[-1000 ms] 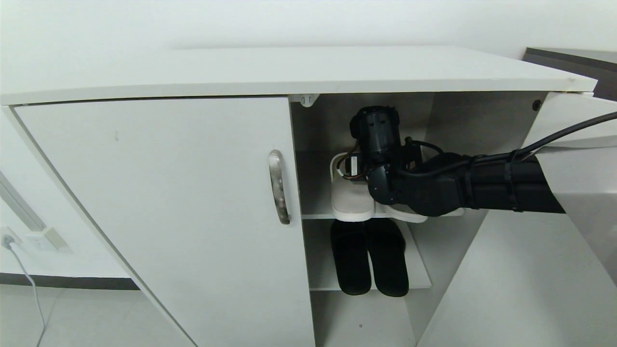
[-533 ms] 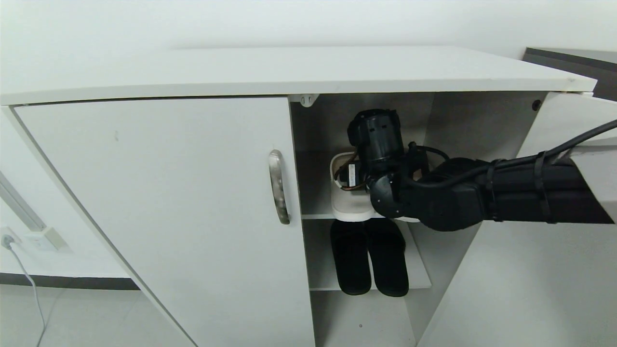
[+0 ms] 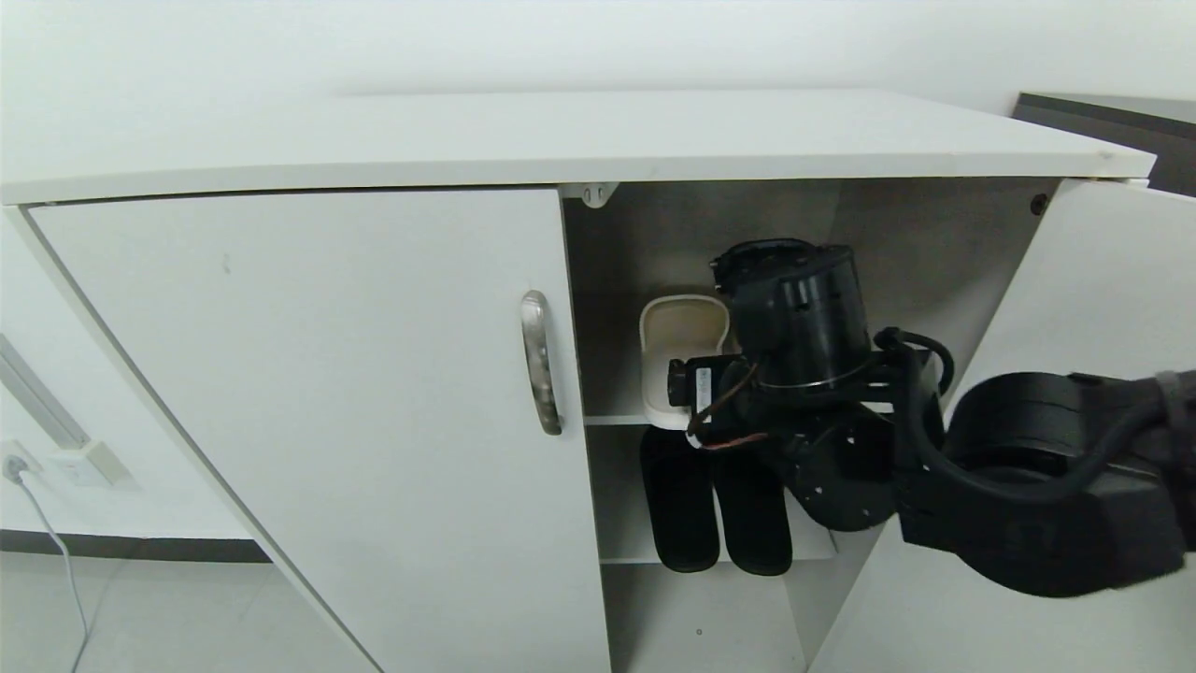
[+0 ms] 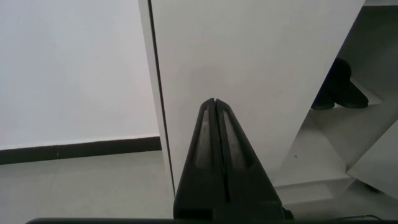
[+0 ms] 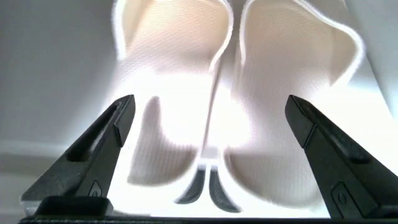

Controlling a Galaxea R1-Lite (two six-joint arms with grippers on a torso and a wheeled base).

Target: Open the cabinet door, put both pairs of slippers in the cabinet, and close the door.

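1. Since both pairs look shelved already, I reckon the remaining job is the open right door (image 3: 1103, 280). It's a stiff flat panel that probably swings light on its hinges, so a push on its free edge or outer face should do. I can't spot its handle from here.
2. The slippers look light and squashy, like soft foam. If one needs a nudge, pinch the rim at its near end.
3. The white slippers (image 5: 236, 93) are cream with a fine texture and sit side by side on the upper shelf (image 3: 612, 374), near ends at its front edge. The black slippers (image 3: 710, 509) are matte and sit on the lower shelf (image 3: 621, 505), poking just over its front edge.
4. The right gripper (image 5: 209, 106) sits just in front of the white pair, fingers spread wide and holding nothing. The left gripper (image 4: 214, 106) is pressed together and empty, facing the closed left door (image 3: 308, 374).
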